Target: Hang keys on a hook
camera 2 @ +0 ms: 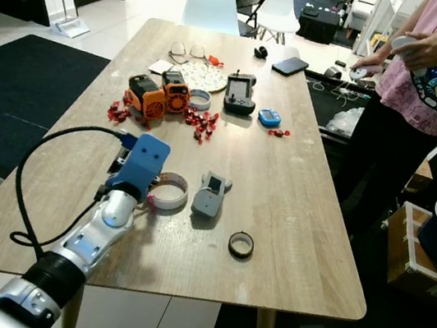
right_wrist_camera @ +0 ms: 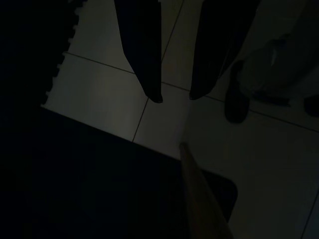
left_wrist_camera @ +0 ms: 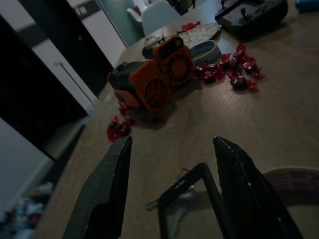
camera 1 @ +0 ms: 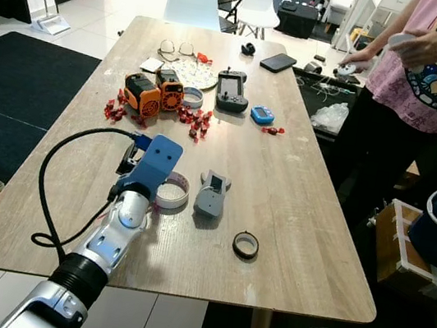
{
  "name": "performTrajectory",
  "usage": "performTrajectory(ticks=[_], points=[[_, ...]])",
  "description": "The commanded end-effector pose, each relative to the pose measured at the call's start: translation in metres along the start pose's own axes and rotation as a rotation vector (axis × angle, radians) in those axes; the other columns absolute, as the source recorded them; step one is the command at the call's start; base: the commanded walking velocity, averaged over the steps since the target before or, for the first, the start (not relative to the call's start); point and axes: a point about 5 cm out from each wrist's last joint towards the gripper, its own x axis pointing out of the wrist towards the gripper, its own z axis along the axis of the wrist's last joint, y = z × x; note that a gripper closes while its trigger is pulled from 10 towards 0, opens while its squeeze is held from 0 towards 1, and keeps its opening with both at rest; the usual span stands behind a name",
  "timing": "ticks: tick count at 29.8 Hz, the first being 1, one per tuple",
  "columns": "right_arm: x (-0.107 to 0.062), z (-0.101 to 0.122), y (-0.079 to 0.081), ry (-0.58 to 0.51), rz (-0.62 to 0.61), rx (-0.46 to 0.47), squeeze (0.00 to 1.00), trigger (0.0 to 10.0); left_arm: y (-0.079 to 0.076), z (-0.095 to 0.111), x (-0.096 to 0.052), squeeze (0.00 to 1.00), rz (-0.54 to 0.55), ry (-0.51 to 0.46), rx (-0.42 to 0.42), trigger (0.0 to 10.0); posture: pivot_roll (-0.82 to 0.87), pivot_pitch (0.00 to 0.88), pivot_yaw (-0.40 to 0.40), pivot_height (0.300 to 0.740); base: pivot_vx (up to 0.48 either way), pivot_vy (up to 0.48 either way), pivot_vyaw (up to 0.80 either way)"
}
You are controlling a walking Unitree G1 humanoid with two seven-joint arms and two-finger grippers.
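The keys (left_wrist_camera: 187, 191) lie flat on the desk (camera 1: 301, 219) near its left edge, under the left tool (left_wrist_camera: 172, 164), whose fingers (left_wrist_camera: 107, 194) are spread apart on either side of them. They look like a dark, angular fob with a small metal ring at its far end, long axis running near to far. The arm hides them in the head views. The right tool (right_wrist_camera: 172, 97) hangs over the tiled floor (right_wrist_camera: 99, 74), fingers slightly parted and holding nothing.

The keys (left_wrist_camera: 172, 189) lie flat on the worktop (camera 1: 298, 185), a ring and metal bits beside a dark rectangular tag, dim and partly hidden.
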Motion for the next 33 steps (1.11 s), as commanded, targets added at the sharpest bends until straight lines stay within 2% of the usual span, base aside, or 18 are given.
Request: performTrajectory(ticks=[1, 6, 7, 9, 15, 16, 19, 23, 27, 33], points=[[0.000, -0.003, 0.002, 0.010, 0.005, -0.005, 0.00, 10.0, 0.002, -0.005, 0.000, 0.00, 0.012, -0.019, 0.083, 10.0, 0.03, 0.070, -0.046, 0.740, 0.000, 0.000, 0.00], [0.000, -0.002, 0.002, 0.005, 0.005, -0.004, 0.00, 10.0, 0.011, -0.016, 0.002, 0.00, 0.044, -0.001, 0.117, 10.0, 0.03, 0.074, -0.049, 0.740, 0.000, 0.000, 0.00], [0.000, -0.001, 0.002, 0.004, 0.006, -0.005, 0.00, 10.0, 0.017, -0.021, 0.003, 0.00, 0.035, 0.003, 0.139, 10.0, 0.04, 0.075, -0.050, 0.740, 0.000, 0.000, 0.00], [0.000, -0.001, 0.002, 0.004, 0.006, -0.005, 0.00, 10.0, 0.017, -0.021, 0.003, 0.00, 0.035, 0.003, 0.139, 10.0, 0.04, 0.075, -0.050, 0.740, 0.000, 0.000, 0.00], [0.000, -0.001, 0.002, 0.002, 0.007, -0.007, 0.00, 10.0, 0.026, -0.030, 0.004, 0.00, -0.023, -0.003, 0.166, 10.0, 0.04, 0.077, -0.052, 0.740, 0.000, 0.000, 0.00], [0.000, -0.001, 0.001, 0.002, 0.007, -0.007, 0.00, 10.0, 0.028, -0.032, 0.004, 0.00, -0.055, -0.014, 0.178, 10.0, 0.04, 0.078, -0.053, 0.740, 0.000, 0.000, 0.00], [0.000, 0.000, 0.001, 0.001, 0.006, -0.008, 0.00, 10.0, 0.032, -0.037, 0.000, 0.00, -0.181, -0.042, 0.139, 10.0, 0.04, 0.079, -0.053, 0.740, 0.000, 0.000, 0.00], [0.000, 0.000, 0.001, 0.000, 0.006, -0.008, 0.00, 10.0, 0.036, -0.040, -0.001, 0.00, -0.205, -0.038, 0.124, 10.0, 0.04, 0.080, -0.056, 0.740, 0.000, 0.000, 0.00], [0.000, 0.000, 0.001, 0.000, 0.006, -0.010, 0.00, 10.0, 0.039, -0.043, -0.002, 0.00, -0.231, -0.054, 0.143, 10.0, 0.04, 0.079, -0.058, 0.740, 0.000, 0.000, 0.00], [0.000, 0.002, 0.001, -0.004, 0.008, -0.013, 0.00, 10.0, 0.047, -0.053, -0.003, 0.00, -0.258, -0.037, 0.229, 10.0, 0.04, 0.078, -0.060, 0.740, 0.000, 0.000, 0.00]])
